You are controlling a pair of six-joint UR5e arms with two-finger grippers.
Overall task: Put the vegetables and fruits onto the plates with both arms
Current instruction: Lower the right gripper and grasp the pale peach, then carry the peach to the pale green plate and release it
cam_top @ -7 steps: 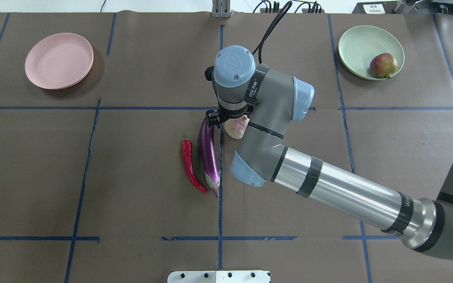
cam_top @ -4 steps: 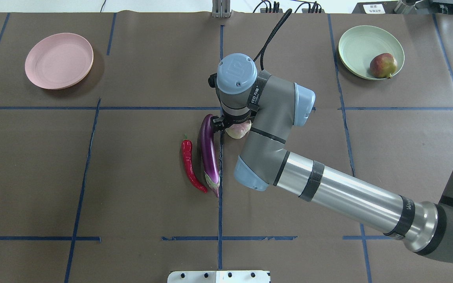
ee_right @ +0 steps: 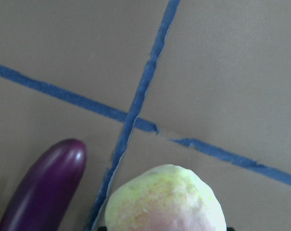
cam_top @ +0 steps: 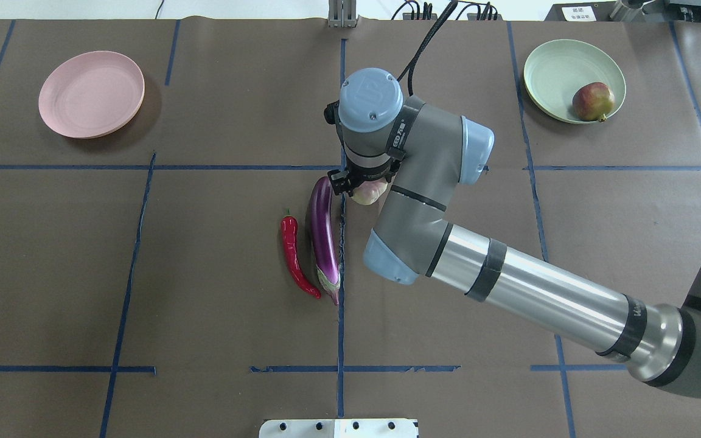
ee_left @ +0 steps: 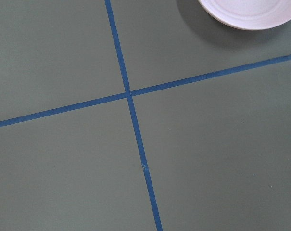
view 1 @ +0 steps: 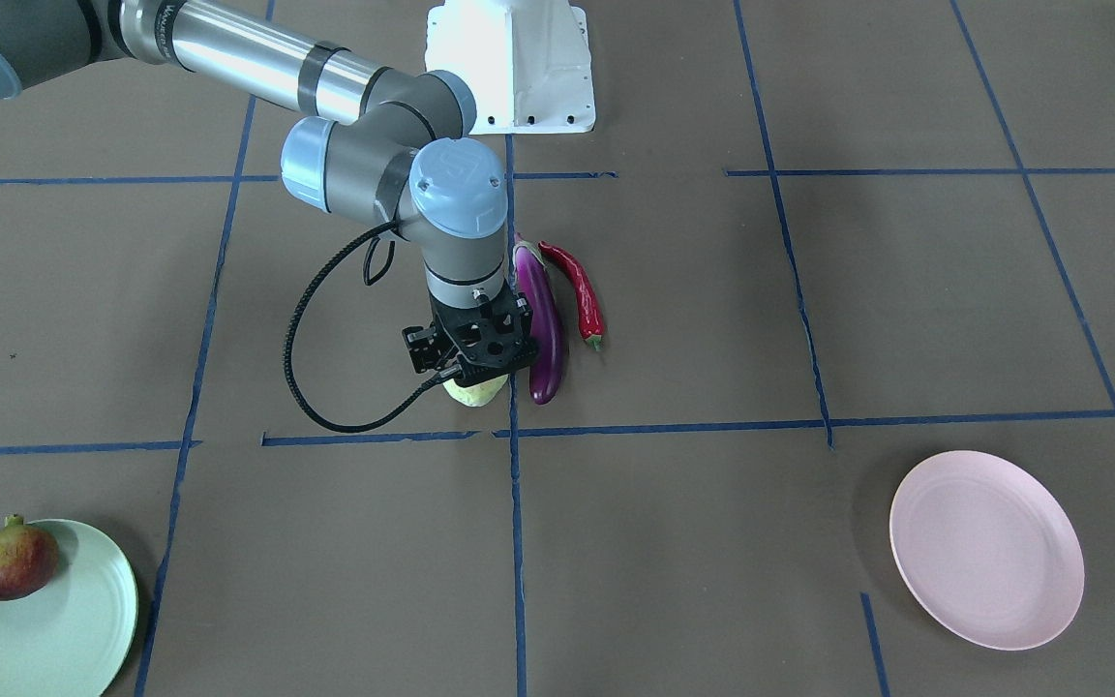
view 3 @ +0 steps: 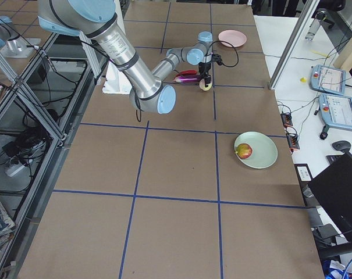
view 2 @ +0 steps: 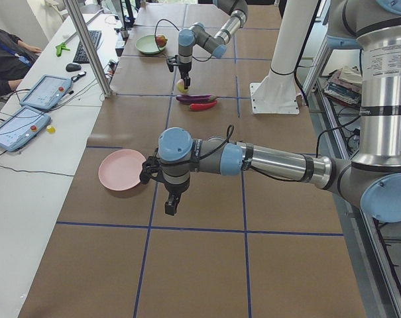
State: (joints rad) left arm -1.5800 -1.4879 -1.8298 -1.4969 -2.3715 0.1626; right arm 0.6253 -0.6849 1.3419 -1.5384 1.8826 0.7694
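**Second fruit in transfer**

The right arm (cam_top: pixel 509 286) reaches frame centre. The mint green plate (cam_top: pixel 554 67), upper right, carries the pomegranate (cam_top: pixel 592 101). The right gripper (view 1: pixel 473 378) is closing on the pale green fruit (view 1: pixel 476 391), just beside the eggplant (cam_top: pixel 322 237) tip. Judged next move: carry it upper right, clear of the pomegranate. Left gripper (view 2: pixel 171 204) state: cannot tell.
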